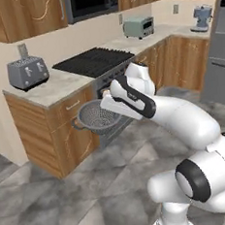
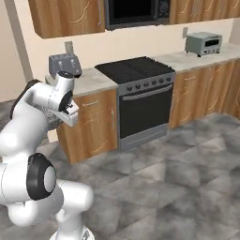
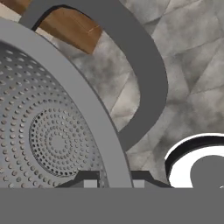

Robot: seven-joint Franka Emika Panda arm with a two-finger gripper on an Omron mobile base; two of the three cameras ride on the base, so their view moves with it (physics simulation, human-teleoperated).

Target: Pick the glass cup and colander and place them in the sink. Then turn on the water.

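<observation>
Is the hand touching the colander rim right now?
Touching. In the hand view both fingertips straddle the colander rim, one on each side. The left base view shows it carried in the air.

Colander (image 1: 96, 117): round grey perforated metal bowl w/ loop handle, upright, held mid-air above floor, in front of wood cabinet.

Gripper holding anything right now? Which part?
Yes: the round grey perforated metal colander, held off the counter. The gripper is shut on its rim, one finger inside the bowl, one outside, beside a loop handle.
</observation>
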